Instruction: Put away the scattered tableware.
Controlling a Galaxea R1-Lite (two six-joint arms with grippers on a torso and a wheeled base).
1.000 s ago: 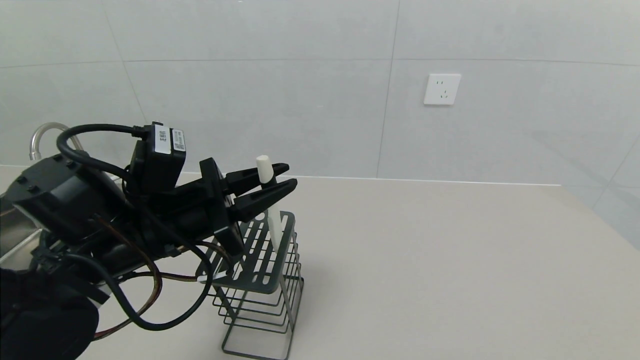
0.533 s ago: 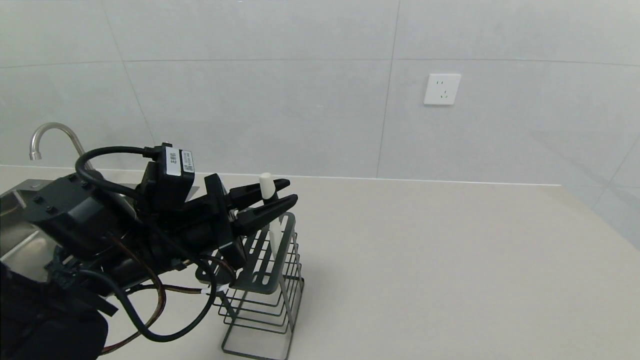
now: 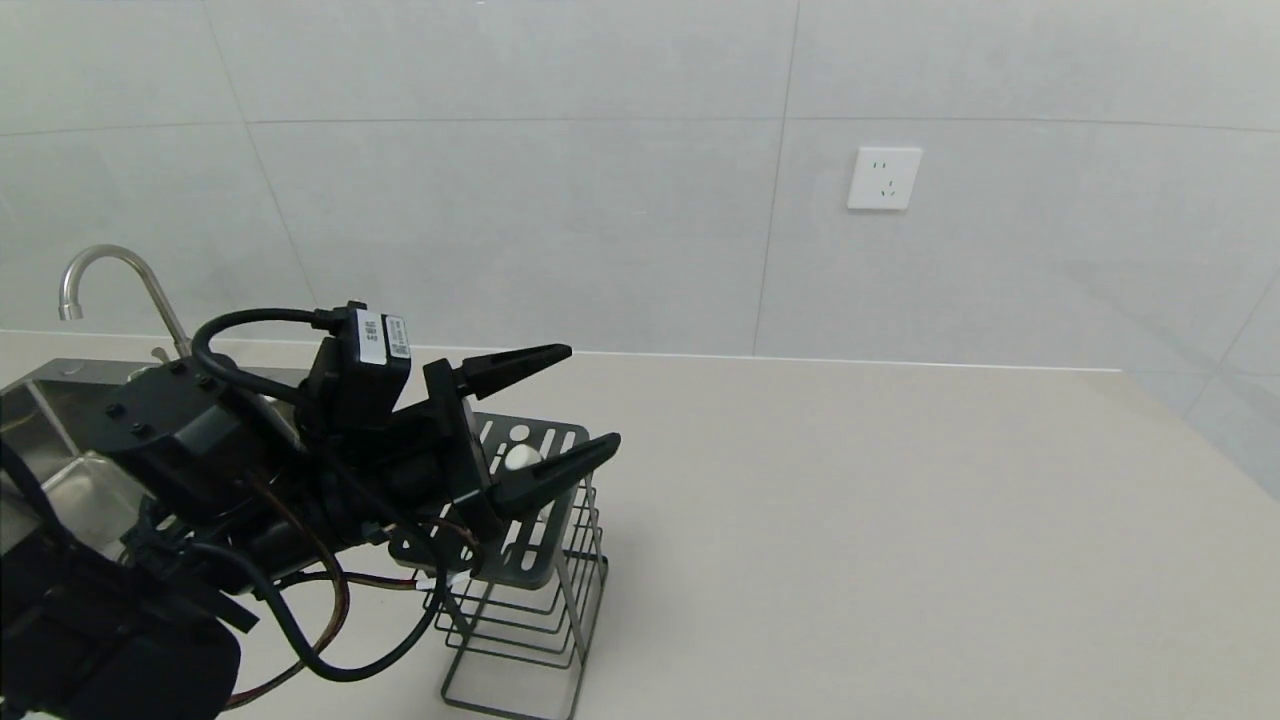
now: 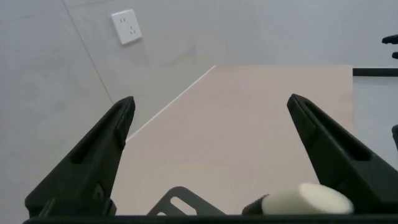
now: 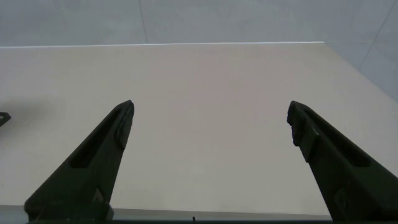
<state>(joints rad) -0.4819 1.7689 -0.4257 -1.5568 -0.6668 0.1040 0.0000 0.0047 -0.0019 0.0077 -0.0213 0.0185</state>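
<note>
Utensil parked in the rack, left gripper (image 3: 594,395) spread wide around it
The white-handled utensil (image 3: 519,458) stands in the wire rack (image 3: 530,560) just under the fingertips. It looks light, stiff and smooth, so grip the handle top. The right gripper (image 5: 210,107) gapes over the beige counter (image 3: 900,520); a tiled wall with a socket (image 3: 885,178) lies beyond.

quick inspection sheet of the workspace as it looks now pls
surface: beige countertop, flat and matte.
job's things: white-handled utensil standing in the dark wire cutlery rack.
clutter: nothing seen.
claws: left claw open, straddling the utensil's handle over the rack; right claw open above bare countertop.
cables: black cables looped over and under the left arm, beside the rack.
surroundings: grey tiled wall, white wall socket, steel sink with curved faucet on the robot's left.
</note>
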